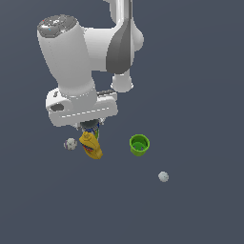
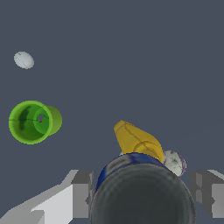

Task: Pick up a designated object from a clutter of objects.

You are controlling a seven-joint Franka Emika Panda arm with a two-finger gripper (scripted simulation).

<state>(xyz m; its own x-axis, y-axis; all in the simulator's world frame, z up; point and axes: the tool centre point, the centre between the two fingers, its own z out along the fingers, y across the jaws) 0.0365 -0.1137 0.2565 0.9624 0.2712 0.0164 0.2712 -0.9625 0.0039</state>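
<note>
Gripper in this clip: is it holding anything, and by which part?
The gripper has its fingers on either side of the blue-labelled can, at its cylindrical wall near the dark top. Contact, and so a hold, cannot be confirmed.

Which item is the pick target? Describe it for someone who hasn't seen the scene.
Find the arm's white gripper; directly under it, between the fingers, sits the small can. It only overlaps the yellow bottle in view. Unlike the open green cup, it has a blue label and dark grey metallic top.
</note>
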